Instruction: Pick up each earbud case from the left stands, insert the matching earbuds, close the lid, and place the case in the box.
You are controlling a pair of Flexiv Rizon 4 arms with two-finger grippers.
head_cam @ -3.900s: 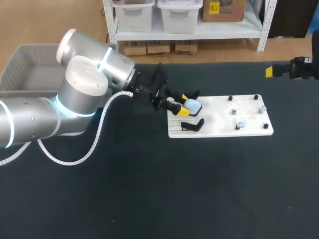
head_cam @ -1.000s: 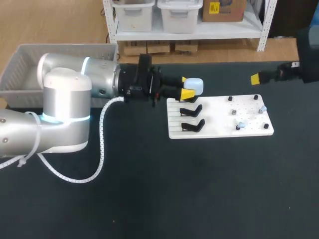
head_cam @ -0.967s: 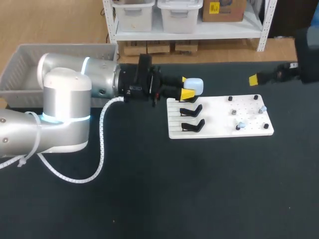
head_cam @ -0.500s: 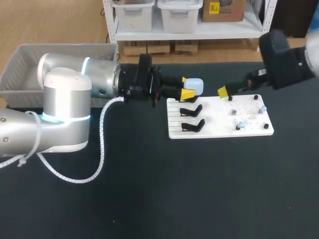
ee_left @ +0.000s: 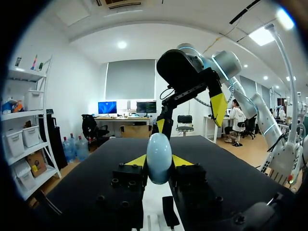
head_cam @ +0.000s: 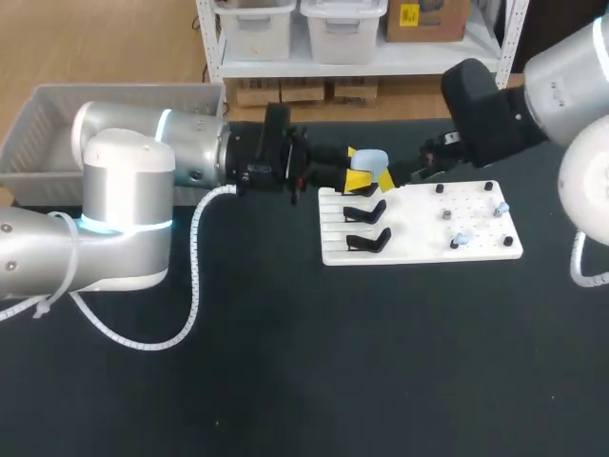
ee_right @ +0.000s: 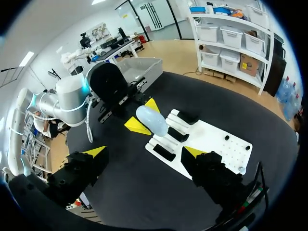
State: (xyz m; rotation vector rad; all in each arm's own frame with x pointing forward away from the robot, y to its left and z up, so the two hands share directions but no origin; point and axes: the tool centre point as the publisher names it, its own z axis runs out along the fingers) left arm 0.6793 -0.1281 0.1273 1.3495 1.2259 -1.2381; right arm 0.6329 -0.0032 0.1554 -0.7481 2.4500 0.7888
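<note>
One pale-blue case [head_cam: 369,161] is pinched between my left gripper's [head_cam: 356,168] yellow tips, held in the air by the stand [head_cam: 366,211] end of the white board [head_cam: 419,243], with my right gripper [ee_right: 144,153] close beside it, fingers spread wide.

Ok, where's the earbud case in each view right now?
Head view: earbud case, clamped in left gripper, at white board's far-left corner.
Left wrist view: case between own yellow tips, board below.
Right wrist view: case ahead of right gripper, beside board.
Shared landmark: the white board.
</note>
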